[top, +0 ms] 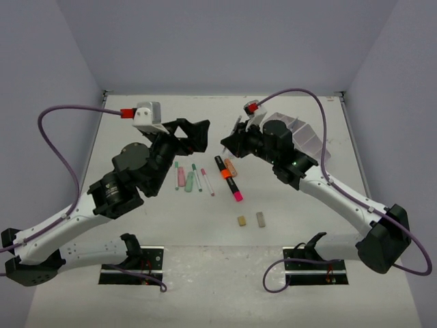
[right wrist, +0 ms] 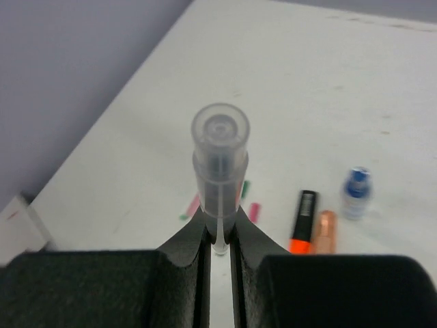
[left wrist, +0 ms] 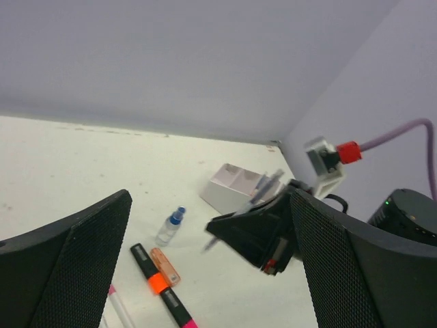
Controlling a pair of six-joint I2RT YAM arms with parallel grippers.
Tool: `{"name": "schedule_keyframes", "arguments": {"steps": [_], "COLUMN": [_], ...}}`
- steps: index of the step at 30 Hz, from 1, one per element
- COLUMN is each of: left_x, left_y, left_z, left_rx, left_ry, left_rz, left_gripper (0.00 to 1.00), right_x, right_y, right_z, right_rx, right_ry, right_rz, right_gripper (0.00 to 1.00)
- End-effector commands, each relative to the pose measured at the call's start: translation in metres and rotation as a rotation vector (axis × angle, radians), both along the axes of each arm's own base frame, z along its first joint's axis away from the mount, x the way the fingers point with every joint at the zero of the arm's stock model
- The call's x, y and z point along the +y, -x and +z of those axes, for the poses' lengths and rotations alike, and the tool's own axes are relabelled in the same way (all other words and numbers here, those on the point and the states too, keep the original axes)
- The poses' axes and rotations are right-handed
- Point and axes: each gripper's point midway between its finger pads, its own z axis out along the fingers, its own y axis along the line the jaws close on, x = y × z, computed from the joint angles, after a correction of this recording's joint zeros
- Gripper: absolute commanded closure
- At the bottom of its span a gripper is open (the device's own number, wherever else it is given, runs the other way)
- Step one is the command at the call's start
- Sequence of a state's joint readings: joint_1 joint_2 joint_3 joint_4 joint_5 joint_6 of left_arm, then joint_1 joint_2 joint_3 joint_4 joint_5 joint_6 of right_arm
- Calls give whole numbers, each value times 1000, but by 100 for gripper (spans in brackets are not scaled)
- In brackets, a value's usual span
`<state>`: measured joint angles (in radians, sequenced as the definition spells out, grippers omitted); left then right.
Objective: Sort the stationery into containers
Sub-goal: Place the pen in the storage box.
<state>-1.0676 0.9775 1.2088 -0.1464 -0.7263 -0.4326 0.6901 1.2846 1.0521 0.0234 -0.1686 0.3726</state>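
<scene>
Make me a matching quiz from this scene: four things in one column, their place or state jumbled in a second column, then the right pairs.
Column one
1. left gripper
2. right gripper
3. black marker with orange band and pink tip
4. white plastic compartment organizer

Column two
A. lying flat in the middle of the table
B. shut on a clear-capped pen
C. standing at the far right, partly behind an arm
D. wide open, holding nothing

Pairs: 1-D, 2-B, 3-A, 4-C
</scene>
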Motion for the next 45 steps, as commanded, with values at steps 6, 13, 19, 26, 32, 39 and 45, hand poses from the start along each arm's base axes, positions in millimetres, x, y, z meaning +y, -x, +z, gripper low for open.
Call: {"name": "schedule_keyframes", "arguments": {"steps": [6,13,19,26,32,39,45], "left_x": [68,21,-1,1,-8,-3,3], "left_y": [1,2,1,-4,-2,-1,-4], "left_z": [-60,-131,-159,-166,-179,-186,-200], "left_rx": [108,219,250,249,273,284,319], "left_ry": [-96,-195,-255,-275,-301,-315,-329], "left_rz": [254,87,10,13,-28,-20,15], "left_gripper": [0,0,0,0,0,0,0], "right_x": [-202,-258,-272,-274,-275,-272,-250], "right_y": [-103,-146,-170,-168,-168,-164,-128], "right_z": [-10,-33,-56,-86,-99,-83,-41], "right_rx": [-2,66,93,146,163,136,101], "right_ry": [206,294,345,359,370,339,291], "right_rz": [-952,-1132,-1156,-1157,-1150,-1127,-1020], "right_gripper": [100,100,100,95,81,56,57]}}
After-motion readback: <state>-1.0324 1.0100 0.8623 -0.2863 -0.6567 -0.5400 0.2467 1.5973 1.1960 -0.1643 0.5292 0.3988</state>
